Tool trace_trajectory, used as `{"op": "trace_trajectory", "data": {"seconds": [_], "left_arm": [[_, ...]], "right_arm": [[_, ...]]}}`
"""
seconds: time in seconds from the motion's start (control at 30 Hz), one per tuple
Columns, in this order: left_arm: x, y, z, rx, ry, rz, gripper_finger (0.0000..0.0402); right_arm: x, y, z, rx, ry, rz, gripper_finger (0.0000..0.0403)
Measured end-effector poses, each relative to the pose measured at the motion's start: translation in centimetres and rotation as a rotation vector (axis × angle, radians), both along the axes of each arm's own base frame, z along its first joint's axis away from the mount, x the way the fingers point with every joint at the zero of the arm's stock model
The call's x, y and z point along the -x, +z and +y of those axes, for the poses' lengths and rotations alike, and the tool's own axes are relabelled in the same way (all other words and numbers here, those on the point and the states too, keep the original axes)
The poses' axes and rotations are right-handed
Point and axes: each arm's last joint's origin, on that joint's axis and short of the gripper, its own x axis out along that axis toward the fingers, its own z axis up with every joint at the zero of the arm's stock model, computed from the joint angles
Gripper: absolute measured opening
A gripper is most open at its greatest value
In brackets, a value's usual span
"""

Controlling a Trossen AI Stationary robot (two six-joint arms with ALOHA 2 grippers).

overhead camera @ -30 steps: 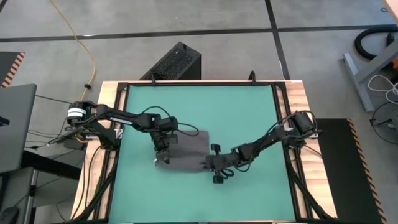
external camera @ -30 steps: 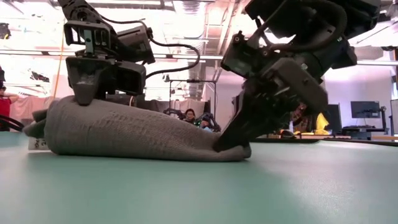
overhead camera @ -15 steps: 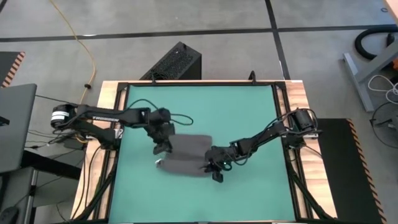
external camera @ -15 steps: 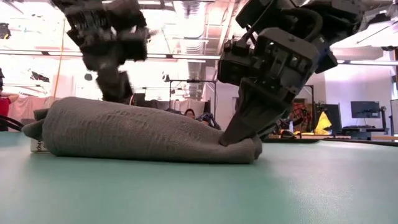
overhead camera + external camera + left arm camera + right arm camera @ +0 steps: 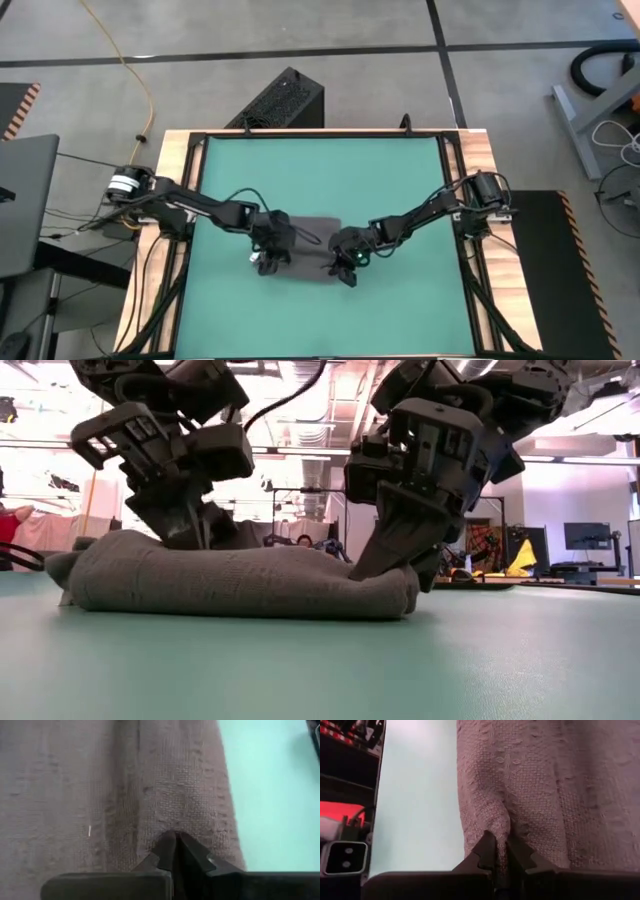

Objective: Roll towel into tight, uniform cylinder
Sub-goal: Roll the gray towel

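Note:
The dark grey towel lies on the green mat as a thick roll, long side running left to right; a flat strip of it lies on the far side. My left gripper is shut at the roll's left end. My right gripper is shut at the roll's right end. Both arms reach in from the sides, fingers slanting down. My left gripper pinches a small pucker of cloth on the roll's outer layer near its left end, between its fingertips. The fingers slant down from above, across the roll, which lies on the mat. My right gripper pinches a raised fold of cloth at the roll's right end between its two fingertips. Its fingers slant down from above and from the right. The roll rests on the mat beneath them.
Wooden rails and a black frame border the mat. Bare green mat lies on the far side and the near side of the towel. People and desks show in the room beyond.
My left gripper rose off the towel's left end, came back toward the near edge, turned, and shut on the roll. My right gripper rolled its wrist with the cloth. The towel's right end has gone from tapered to thick and blunt; the white tag still shows.

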Motion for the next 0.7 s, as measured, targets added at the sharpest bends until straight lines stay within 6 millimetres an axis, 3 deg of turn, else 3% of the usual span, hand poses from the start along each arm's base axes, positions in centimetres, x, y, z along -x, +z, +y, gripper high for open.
{"op": "trace_trajectory", "data": {"seconds": [0.27, 0.43, 0.7], "left_arm": [[-0.2, -2.8, -0.1, 0.055, -0.015, 0.145, 0.0], [-0.1, -2.9, -0.3, 0.096, -0.038, 0.164, 0.0], [0.1, -3.0, -0.9, 0.123, -0.078, 0.176, 0.0]], "right_arm": [[-0.2, 0.1, -0.9, -0.076, -0.019, 0.025, 0.0034], [-0.2, 0.6, -1.5, -0.117, -0.003, 0.021, 0.0034], [1.0, 2.9, -4.7, -0.094, -0.117, -0.039, 0.0034]]}}
